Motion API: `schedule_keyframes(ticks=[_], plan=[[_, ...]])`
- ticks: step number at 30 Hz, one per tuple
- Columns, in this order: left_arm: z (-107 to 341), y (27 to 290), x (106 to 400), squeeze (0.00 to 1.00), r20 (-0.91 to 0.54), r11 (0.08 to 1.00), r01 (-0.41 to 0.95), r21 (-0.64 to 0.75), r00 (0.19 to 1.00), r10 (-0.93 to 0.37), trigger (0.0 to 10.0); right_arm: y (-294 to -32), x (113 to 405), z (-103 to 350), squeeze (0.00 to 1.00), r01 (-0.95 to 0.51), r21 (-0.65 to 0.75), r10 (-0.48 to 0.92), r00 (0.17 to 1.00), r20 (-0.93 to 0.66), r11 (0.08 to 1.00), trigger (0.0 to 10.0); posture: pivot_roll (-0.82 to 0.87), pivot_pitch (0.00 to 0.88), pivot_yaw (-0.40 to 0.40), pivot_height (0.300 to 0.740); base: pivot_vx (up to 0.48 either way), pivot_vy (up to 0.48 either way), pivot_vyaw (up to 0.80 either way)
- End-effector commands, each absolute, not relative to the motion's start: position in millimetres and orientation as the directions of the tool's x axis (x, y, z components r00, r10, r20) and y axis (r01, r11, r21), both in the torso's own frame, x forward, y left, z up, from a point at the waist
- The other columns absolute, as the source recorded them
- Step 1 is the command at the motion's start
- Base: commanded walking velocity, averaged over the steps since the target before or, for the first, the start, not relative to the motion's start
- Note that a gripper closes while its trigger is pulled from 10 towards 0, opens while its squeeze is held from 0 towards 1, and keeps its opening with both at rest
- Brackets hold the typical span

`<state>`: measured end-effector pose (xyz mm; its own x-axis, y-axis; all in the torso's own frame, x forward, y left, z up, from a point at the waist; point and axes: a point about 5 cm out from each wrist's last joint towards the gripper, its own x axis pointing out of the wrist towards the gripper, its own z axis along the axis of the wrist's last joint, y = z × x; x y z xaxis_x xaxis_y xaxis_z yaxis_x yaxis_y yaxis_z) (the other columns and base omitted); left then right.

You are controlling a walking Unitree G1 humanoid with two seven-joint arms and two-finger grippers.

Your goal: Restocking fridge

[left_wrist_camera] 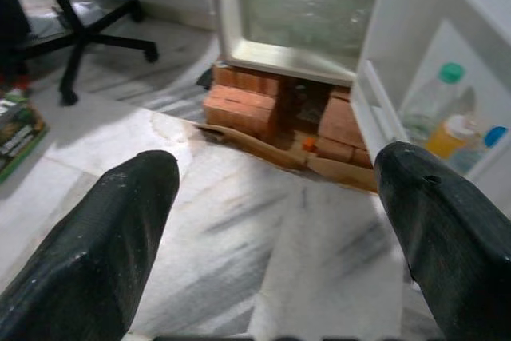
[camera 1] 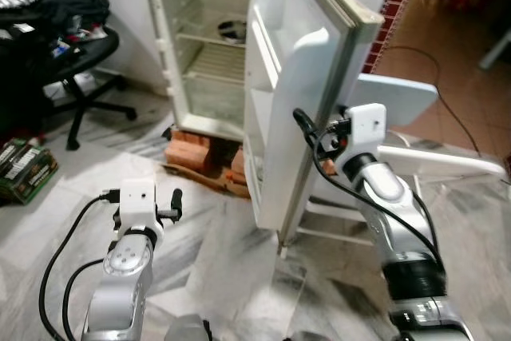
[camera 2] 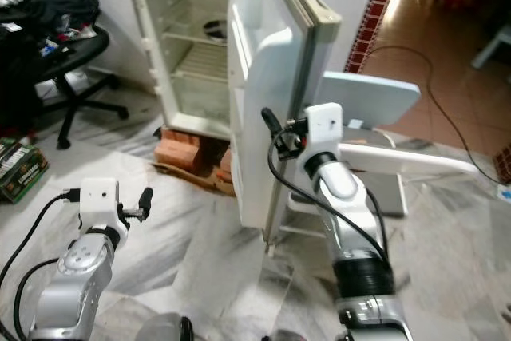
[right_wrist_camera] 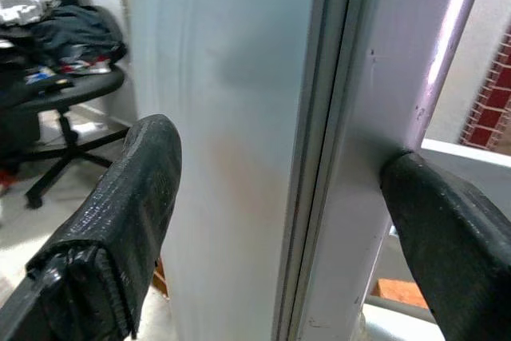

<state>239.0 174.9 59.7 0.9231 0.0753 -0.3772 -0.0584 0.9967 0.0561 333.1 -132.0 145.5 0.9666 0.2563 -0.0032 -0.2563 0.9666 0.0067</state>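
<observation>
While the small white fridge stands open on red bricks against the far wall, its tall white door is swung out towards the robot. The right gripper is raised at the door's outer edge, its two black fingers spread wide with the edge between them, one finger on the inner side and one on the outer; they do not look clamped. The left gripper hangs low over the grey-veined marble floor, fingers wide apart and holding nothing. Plastic bottles (one green-capped, one orange) sit in the door's lower shelf. A black office chair piled with clothes stands to the left. The step in hand seems to be positioning the door; next would be pushing or gripping that edge without slipping.
</observation>
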Motion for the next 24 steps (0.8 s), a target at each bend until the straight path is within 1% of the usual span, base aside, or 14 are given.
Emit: schedule_keyframes(ticks=[1, 5, 6, 7, 8, 9, 13, 14, 15, 17, 18, 19, 22, 24], plan=[[60.3, 174.6, 239.8, 0.00, -0.377, 0.996, -0.058, 0.064, 0.923, 0.078, 10.0, -117.9, 345.4, 185.7, 0.00, -0.274, -0.014, 0.273, 0.948, 0.163, 0.962, 10.0, 0.13, 0.017, -0.026, 0.740, 0.000, 0.000, 0.00], [59.9, 173.0, 239.6, 0.00, -0.375, 0.997, -0.057, 0.060, 0.924, 0.076, 10.0, -81.0, 349.9, 192.6, 0.00, -0.353, 0.122, 0.332, 0.929, 0.167, 0.928, 10.0, 0.13, 0.014, -0.034, 0.740, 0.000, 0.000, 0.00], [58.5, 172.5, 239.2, 0.00, -0.383, 0.997, -0.057, 0.057, 0.921, 0.074, 10.0, -54.3, 345.1, 193.1, 0.00, -0.427, 0.127, 0.405, 0.899, 0.166, 0.895, 10.0, 0.13, 0.010, -0.038, 0.740, 0.000, 0.000, 0.00], [58.5, 172.5, 239.2, 0.00, -0.383, 0.997, -0.057, 0.057, 0.921, 0.074, 10.0, -54.3, 345.1, 193.1, 0.00, -0.427, 0.127, 0.405, 0.899, 0.166, 0.895, 10.0, 0.13, 0.010, -0.038, 0.740, 0.000, 0.000, 0.00], [58.0, 171.3, 239.4, 0.00, -0.384, 0.997, -0.054, 0.057, 0.921, 0.072, 10.0, -33.8, 338.3, 194.4, 0.00, -0.496, 0.119, 0.474, 0.863, 0.176, 0.860, 10.0, 0.14, 0.009, -0.042, 0.740, 0.000, 0.000, 0.00], [58.1, 170.7, 239.7, 0.00, -0.383, 0.997, -0.054, 0.057, 0.921, 0.072, 10.0, -27.6, 335.5, 195.0, 0.00, -0.522, 0.122, 0.498, 0.848, 0.181, 0.844, 10.0, 0.14, 0.009, -0.043, 0.740, 0.000, 0.000, 0.00], [58.4, 169.8, 239.9, 0.00, -0.380, 0.997, -0.053, 0.058, 0.922, 0.071, 10.0, -10.6, 329.6, 193.2, 0.00, -0.584, 0.176, 0.558, 0.811, 0.177, 0.792, 10.0, 0.14, 0.007, -0.047, 0.740, 0.000, 0.000, 0.00], [57.9, 169.5, 239.9, 0.00, -0.378, 0.997, -0.053, 0.053, 0.923, 0.069, 10.0, -0.1, 325.5, 193.8, 0.00, -0.624, 0.207, 0.595, 0.781, 0.189, 0.753, 10.0, 0.14, 0.007, -0.049, 0.740, 0.000, 0.000, 0.00], [57.9, 169.5, 239.9, 0.00, -0.378, 0.997, -0.053, 0.053, 0.923, 0.069, 10.0, -0.1, 325.5, 193.8, 0.00, -0.624, 0.207, 0.595, 0.781, 0.189, 0.753, 10.0, 0.14, 0.007, -0.049, 0.740, 0.000, 0.000, 0.00], [57.9, 168.9, 239.7, 0.00, -0.375, 0.997, -0.048, 0.052, 0.925, 0.064, 10.0, 10.1, 321.1, 198.1, 0.00, -0.684, 0.276, 0.648, 0.729, 0.221, 0.675, 10.0, 0.14, 0.006, -0.052, 0.740, 0.000, 0.000, 0.00], [57.8, 168.8, 239.6, 0.00, -0.378, 0.998, -0.047, 0.053, 0.924, 0.063, 10.0, 18.4, 309.9, 201.8, 0.00, -0.770, 0.326, 0.734, 0.631, 0.252, 0.549, 10.0, 0.14, 0.006, -0.052, 0.740, 0.000, 0.000, 0.00], [57.1, 168.9, 239.4, 0.00, -0.382, 0.998, -0.047, 0.052, 0.922, 0.063, 10.0, 21.6, 300.6, 201.5, 0.00, -0.815, 0.351, 0.786, 0.558, 0.265, 0.461, 10.0, 0.14, 0.005, -0.053, 0.740, 0.000, 0.000, 0.00], [56.8, 168.9, 239.2, 0.00, -0.384, 0.998, -0.046, 0.051, 0.921, 0.062, 10.0, 20.5, 298.0, 195.4, 0.00, -0.822, 0.324, 0.799, 0.550, 0.244, 0.467, 10.0, 0.14, 0.004, -0.053, 0.740, 0.000, 0.000, 0.00], [57.0, 168.9, 239.5, 0.00, -0.383, 0.998, -0.043, 0.052, 0.922, 0.059, 10.0, 13.5, 299.2, 183.7, 0.00, -0.806, 0.290, 0.790, 0.579, 0.204, 0.516, 10.0, 0.14, 0.005, -0.051, 0.740, 0.000, 0.000, 0.00]])
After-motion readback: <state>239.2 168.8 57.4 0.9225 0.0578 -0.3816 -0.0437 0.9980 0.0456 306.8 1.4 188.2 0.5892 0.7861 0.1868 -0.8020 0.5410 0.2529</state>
